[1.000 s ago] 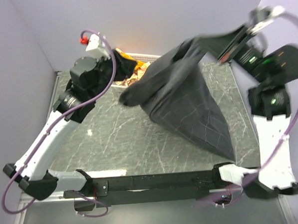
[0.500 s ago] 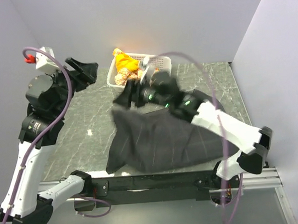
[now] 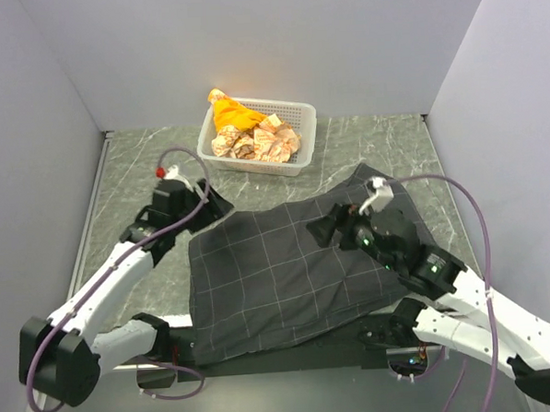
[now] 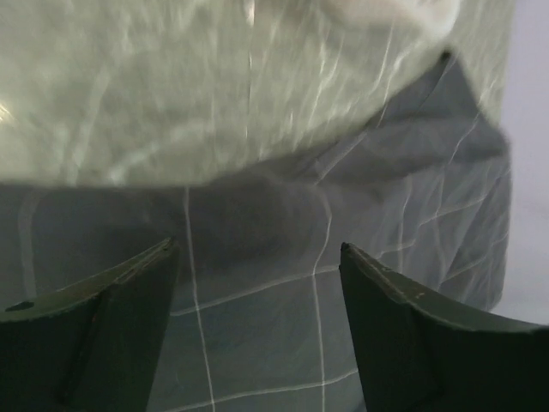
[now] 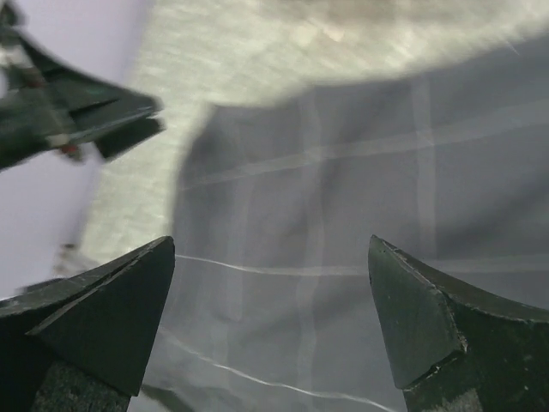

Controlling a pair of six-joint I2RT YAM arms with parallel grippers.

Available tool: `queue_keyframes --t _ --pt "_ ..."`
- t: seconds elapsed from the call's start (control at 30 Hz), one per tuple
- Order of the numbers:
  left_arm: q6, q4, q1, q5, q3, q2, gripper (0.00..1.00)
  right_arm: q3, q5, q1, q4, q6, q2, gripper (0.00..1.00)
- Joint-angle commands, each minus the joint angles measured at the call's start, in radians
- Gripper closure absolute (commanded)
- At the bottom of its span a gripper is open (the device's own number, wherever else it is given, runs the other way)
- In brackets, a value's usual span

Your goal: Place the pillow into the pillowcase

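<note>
A: Grey marble tabletop [image 3: 135, 176], pale walls, white basket [image 3: 264, 168] at the back?
B: Yes. The pillowcase [image 3: 278, 270] lies spread across it; left fingers [image 4: 111, 318] and right fingers [image 5: 94, 309] gape wide over the cloth, both empty.

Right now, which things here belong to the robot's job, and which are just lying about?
In the job: checked dark grey pillowcase, spread flat; left gripper and right gripper, both open above it.
Lying about: white basket at the back; orange cloth inside it.

Marble table [image 3: 373, 136] holds pillowcase [image 3: 288, 270] (spread flat) and basket [image 3: 286, 103].
</note>
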Motion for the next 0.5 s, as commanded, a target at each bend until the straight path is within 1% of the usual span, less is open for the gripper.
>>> queue_keyframes --t 0.0,0.03,0.07,0.1,0.17,0.23,0.3,0.33,0.37,0.4,0.43,0.47 --pt "-0.096 0.146 -0.098 -0.029 -0.032 0.029 0.18 -0.167 0.083 -0.034 -0.072 0.06 -0.079 0.0" --pt "-0.112 0.136 -0.118 -0.066 -0.045 0.034 0.17 -0.184 0.077 -0.046 -0.079 0.064 -0.096 0.0" --pt "-0.167 0.138 -0.118 -0.121 -0.064 0.03 0.14 -0.195 0.065 -0.057 -0.089 0.064 -0.101 0.0" --pt "-0.188 0.15 -0.118 -0.135 -0.108 0.016 0.14 -0.211 0.033 -0.065 -0.088 0.066 -0.103 0.0" --pt "-0.244 0.184 -0.118 -0.168 -0.142 0.008 0.15 -0.23 -0.001 -0.065 -0.063 0.071 -0.103 0.0" --pt "-0.263 0.237 -0.118 -0.162 -0.183 0.013 0.15 -0.261 -0.038 -0.065 -0.022 0.077 -0.077 0.0" --pt "-0.269 0.254 -0.118 -0.148 -0.187 0.061 0.2 -0.293 -0.075 -0.065 0.016 0.078 -0.04 0.0" --pt "-0.263 0.286 -0.118 -0.133 -0.185 0.082 0.23 -0.298 -0.09 -0.066 0.053 0.078 0.006 0.0" --pt "-0.249 0.314 -0.118 -0.098 -0.182 0.13 0.32 -0.307 -0.101 -0.065 0.07 0.08 0.032 0.02" --pt "-0.243 0.326 -0.118 -0.081 -0.167 0.154 0.46 -0.308 -0.118 -0.066 0.085 0.078 0.081 0.03" --pt "-0.234 0.334 -0.118 -0.061 -0.154 0.175 0.63 -0.307 -0.112 -0.068 0.105 0.072 0.1 0.04" --pt "-0.219 0.354 -0.118 -0.036 -0.132 0.204 0.86 -0.295 -0.104 -0.072 0.107 0.066 0.117 0.11"
